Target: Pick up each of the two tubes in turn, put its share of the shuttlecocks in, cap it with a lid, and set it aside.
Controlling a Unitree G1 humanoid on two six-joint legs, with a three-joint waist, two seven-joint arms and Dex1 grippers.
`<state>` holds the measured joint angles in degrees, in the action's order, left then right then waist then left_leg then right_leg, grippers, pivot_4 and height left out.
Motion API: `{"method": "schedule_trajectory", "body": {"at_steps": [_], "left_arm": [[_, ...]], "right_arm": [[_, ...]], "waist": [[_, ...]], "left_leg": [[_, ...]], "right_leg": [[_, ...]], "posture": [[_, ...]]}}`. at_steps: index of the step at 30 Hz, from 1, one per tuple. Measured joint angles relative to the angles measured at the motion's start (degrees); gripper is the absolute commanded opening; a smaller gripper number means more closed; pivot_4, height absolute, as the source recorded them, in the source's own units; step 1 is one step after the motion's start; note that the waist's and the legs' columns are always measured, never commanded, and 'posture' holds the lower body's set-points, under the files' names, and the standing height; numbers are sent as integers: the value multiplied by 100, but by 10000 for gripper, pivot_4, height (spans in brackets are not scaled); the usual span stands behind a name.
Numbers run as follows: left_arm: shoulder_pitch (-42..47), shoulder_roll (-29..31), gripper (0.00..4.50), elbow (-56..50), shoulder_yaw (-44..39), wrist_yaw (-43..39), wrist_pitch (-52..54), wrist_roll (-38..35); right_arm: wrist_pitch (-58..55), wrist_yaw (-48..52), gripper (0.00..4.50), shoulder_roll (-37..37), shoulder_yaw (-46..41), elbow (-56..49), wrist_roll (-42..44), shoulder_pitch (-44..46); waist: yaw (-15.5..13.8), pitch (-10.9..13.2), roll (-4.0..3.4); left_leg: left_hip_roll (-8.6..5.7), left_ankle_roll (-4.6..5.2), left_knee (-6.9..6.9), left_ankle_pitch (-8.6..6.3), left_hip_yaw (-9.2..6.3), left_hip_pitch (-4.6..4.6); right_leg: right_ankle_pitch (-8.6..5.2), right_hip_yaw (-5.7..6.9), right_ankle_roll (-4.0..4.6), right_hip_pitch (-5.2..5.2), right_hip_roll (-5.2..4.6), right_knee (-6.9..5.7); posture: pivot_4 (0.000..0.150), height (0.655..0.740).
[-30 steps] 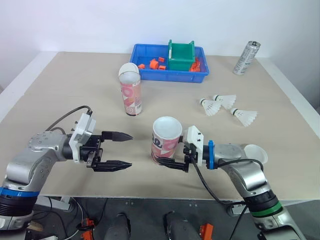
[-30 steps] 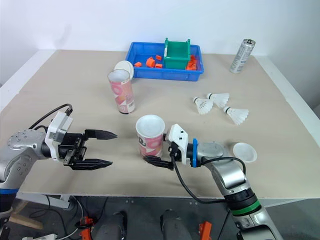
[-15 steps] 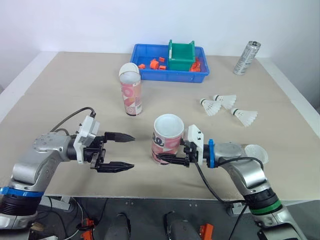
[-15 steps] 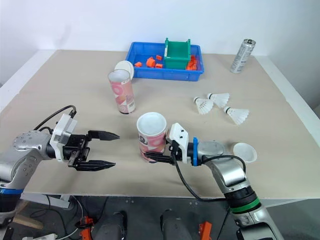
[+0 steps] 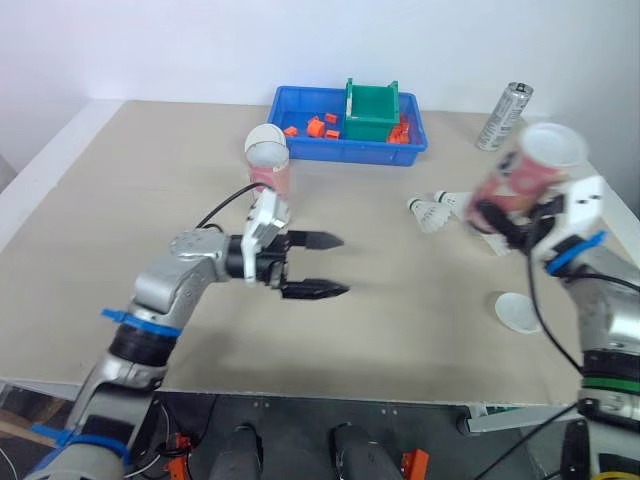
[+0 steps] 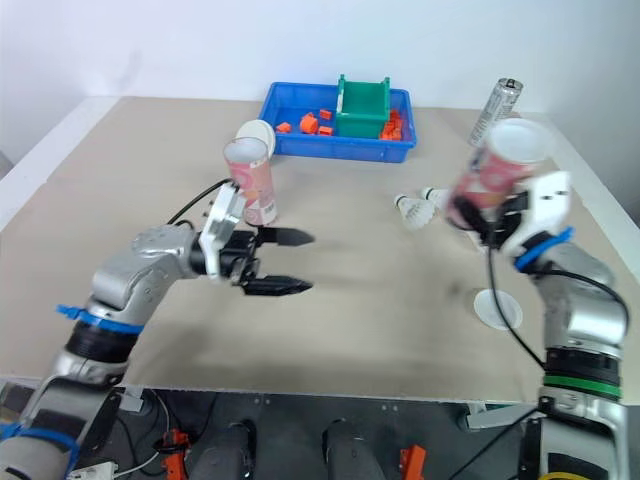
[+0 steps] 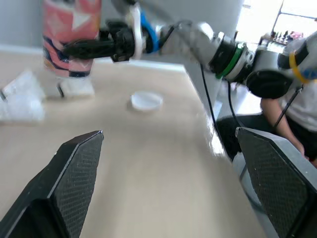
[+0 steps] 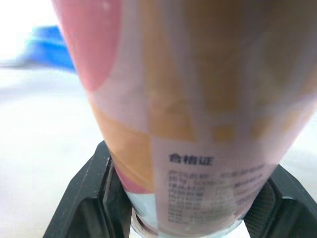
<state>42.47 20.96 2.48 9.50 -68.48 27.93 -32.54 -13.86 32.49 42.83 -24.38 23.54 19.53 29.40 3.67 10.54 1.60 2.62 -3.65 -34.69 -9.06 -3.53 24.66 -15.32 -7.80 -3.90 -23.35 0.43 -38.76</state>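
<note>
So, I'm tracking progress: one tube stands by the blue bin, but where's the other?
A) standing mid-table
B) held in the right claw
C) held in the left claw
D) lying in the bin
B: the right claw is clamped around the tube, holding it tilted above the table.

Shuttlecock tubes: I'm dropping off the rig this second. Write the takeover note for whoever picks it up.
Right hand: shut on the first tube, held tilted off the table, close to the loose shuttlecocks.
Left hand: open, empty, hovering over mid-table.
Second tube: upright on the table, uncapped, one lid just behind it. Other lid lies flat by the right arm.
Done: first tube picked up.
Left: set it aside; then the whole cycle for the second tube.
</note>
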Motion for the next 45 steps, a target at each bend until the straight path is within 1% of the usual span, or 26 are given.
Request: {"method": "schedule_trajectory", "body": {"at_steps": [2, 5, 8, 12, 16, 18, 21, 22, 24, 25, 26, 36, 41, 45], "left_arm": [[141, -199, 45000, 151, 28, 98, -1, 67], [243, -536, 45000, 371, 155, 217, -41, 182], [333, -724, 45000, 489, 170, 307, -174, 284], [449, -859, 45000, 687, 231, 419, -722, 695], [496, -920, 45000, 1158, 284, 622, -1280, 1188], [549, -1023, 45000, 1331, 306, 731, -1421, 1343], [656, -1165, 45000, 1392, 309, 841, -1419, 1391], [695, -1208, 45000, 1393, 308, 871, -1395, 1392], [730, -1288, 45000, 1393, 307, 952, -1335, 1392], [729, -1313, 45000, 1394, 310, 973, -1281, 1395], [729, -1315, 45000, 1393, 311, 982, -1254, 1397], [644, -1309, 45000, 1264, 309, 1010, -1004, 1351], [594, -1278, 45000, 1180, 303, 937, -906, 1325], [516, -1243, 45000, 1058, 304, 915, -771, 1264]], "right_arm": [[186, -339, 28703, 197, -293, 527, -65, 64], [444, -580, 28703, 393, -650, 1360, -59, 88], [564, -605, 28703, 395, -717, 1744, -57, 89], [679, -594, 28703, 389, -706, 2126, -57, 94], [763, -595, 28703, 282, -705, 2401, -56, 95], [788, -597, 28703, 240, -690, 2558, -62, 95], [802, -614, 28703, 238, -653, 2706, -81, 135], [804, -635, 31432, 239, -632, 2748, -86, 162], [803, -639, 38391, 241, -549, 2751, -130, 180], [795, -607, 42905, 242, -505, 2750, -140, 186], [771, -555, 44222, 242, -491, 2750, -136, 185], [343, -22, 44222, 333, -485, 2485, -11, -312], [231, 16, 44222, 513, -467, 2292, -83, -776], [28, 241, 44222, 703, -498, 1847, -43, -1270]], "waist": [[19, -2, -4], [67, -2, -4], [125, -1, -8], [135, -3, -19], [137, -3, -20], [136, -3, -21], [134, -2, -22], [135, -2, -23], [135, -3, -25], [135, -3, -25], [135, -3, -25], [130, -3, -26], [123, -3, -26], [117, -4, -27]], "left_leg": [[-1, 12, 0, -7, 3, -4], [-2, 14, 1, -8, 4, -6], [-1, 15, 1, -7, 11, -13], [-5, 19, 0, -3, 14, -29], [-9, 21, -3, -1, 17, -33], [-14, 21, -5, -1, 16, -29], [-26, 21, -4, -1, 17, -25], [-29, 21, -2, -1, 17, -25], [-33, 21, 0, -1, 16, -25], [-34, 21, 1, -1, 15, -25], [-34, 21, 2, -1, 15, -25], [-80, 21, 1, -1, 13, -23], [-99, 21, 0, -1, 14, -21], [-99, 21, 0, -1, 10, -22]], "right_leg": [[0, -5, 3, 2, 0, 0], [0, -8, 6, 3, 1, -1], [-4, -15, -4, 4, 2, -3], [1, -21, -11, 19, 1, -3], [5, -29, -19, 25, 1, -3], [4, -33, -23, 25, -2, -2], [-3, -40, -34, 25, -10, -1], [-5, -40, -36, 25, -14, -1], [-7, -40, -39, 25, -17, -1], [-8, -40, -39, 25, -18, -1], [-8, -40, -39, 25, -17, -1], [-22, -39, -65, 32, -65, -1], [-31, -40, -80, 40, -87, 4], [-31, -38, -80, 41, -86, 4]], "posture": [[1500, 7367], [1500, 7367], [1500, 7367], [1500, 7367], [1500, 7367], [1500, 7367], [1500, 7367], [1500, 7367], [1500, 7367], [1500, 7367], [1500, 7367], [1500, 7367], [1500, 7367], [1500, 7367]]}}
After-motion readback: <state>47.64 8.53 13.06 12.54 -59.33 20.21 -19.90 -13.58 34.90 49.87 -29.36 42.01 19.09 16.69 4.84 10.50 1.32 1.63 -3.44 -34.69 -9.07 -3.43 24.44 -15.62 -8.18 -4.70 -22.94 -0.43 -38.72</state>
